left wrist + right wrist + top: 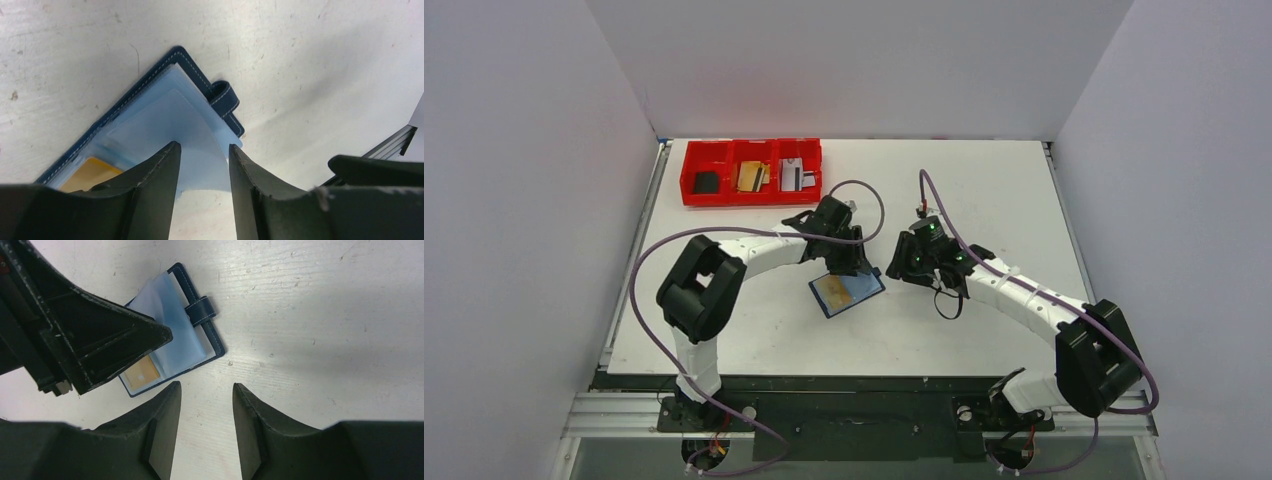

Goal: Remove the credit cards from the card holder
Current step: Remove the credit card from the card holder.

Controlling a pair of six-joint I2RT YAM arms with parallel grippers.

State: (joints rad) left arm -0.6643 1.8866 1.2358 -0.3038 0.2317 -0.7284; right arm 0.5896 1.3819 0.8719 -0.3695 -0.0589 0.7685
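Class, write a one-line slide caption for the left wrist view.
Open left claw above the navy card holder, tan-gold card inside.

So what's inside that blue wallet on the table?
Clear plastic sleeves and one tan-gold card tucked in a sleeve. The left gripper covers part of the wallet, so any further cards are hidden.

No legible text anywhere. Tan-gold card in the navy stitched bifold card holder, just ahead of the right gripper jaws: markings too blurred. Several flat cards in the red plastic three-compartment tray, well away from those jaws: too small.
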